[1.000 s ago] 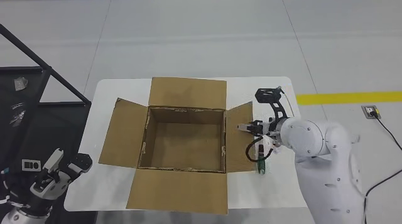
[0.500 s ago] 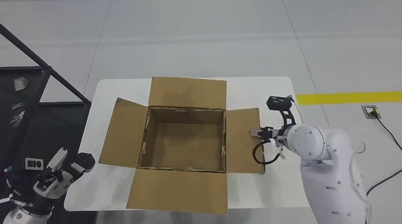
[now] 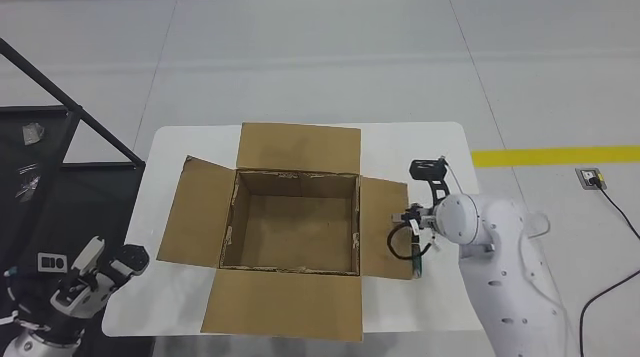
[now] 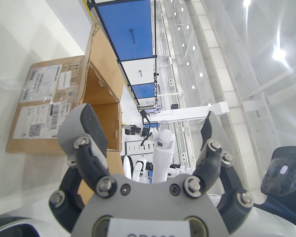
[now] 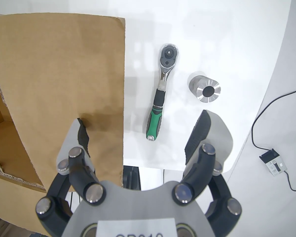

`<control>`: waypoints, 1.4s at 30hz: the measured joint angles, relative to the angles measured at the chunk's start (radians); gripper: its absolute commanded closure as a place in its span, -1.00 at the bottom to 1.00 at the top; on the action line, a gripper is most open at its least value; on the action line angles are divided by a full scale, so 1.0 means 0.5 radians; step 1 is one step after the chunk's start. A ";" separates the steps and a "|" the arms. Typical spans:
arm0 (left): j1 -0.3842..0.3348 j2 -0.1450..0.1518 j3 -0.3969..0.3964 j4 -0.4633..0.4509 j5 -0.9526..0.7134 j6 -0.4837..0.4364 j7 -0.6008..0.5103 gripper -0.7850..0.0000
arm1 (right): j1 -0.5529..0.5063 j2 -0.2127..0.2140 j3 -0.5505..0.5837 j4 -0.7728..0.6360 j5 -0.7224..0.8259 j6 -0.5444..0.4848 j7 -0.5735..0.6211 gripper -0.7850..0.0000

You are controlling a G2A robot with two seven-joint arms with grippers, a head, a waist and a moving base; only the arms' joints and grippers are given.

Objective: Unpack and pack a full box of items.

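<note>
An open cardboard box stands in the middle of the white table, all flaps spread and nothing visible inside. My right gripper hangs open over the edge of the box's right flap. Below the right gripper, a green-handled ratchet wrench lies on the table beside the flap, and a short metal cylinder rests next to it. The wrench's green handle pokes out under the arm. My left gripper is open and holds nothing, off the table's front left corner, facing the box's labelled side.
A black frame stands left of the table. A cable and a floor socket lie on the floor to the right. The table's rounded front right edge is close to the wrench and cylinder.
My right arm swung out to the right, then came back toward the box's right flap, ending slightly nearer the table front. The left arm has barely shifted.
</note>
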 measured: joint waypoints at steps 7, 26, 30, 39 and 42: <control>0.014 -0.001 -0.057 0.021 -0.050 -0.014 0.013 -1.00 | 0.011 -0.008 -0.040 0.093 0.071 0.010 -0.085 -1.00; 0.042 -0.004 -0.130 0.051 -0.107 -0.022 0.008 -1.00 | 0.152 -0.045 -0.232 0.379 0.242 0.017 -0.241 -1.00; 0.046 -0.006 -0.129 0.053 -0.109 -0.028 0.006 -1.00 | 0.186 -0.054 -0.267 0.427 0.265 0.024 -0.259 -1.00; 0.049 -0.008 -0.129 0.053 -0.115 -0.030 -0.001 -1.00 | 0.244 -0.072 -0.342 0.498 0.306 0.045 -0.292 -1.00; 0.050 -0.009 -0.132 0.057 -0.114 -0.036 -0.003 -1.00 | 0.244 -0.068 -0.326 0.466 0.297 0.064 -0.294 -1.00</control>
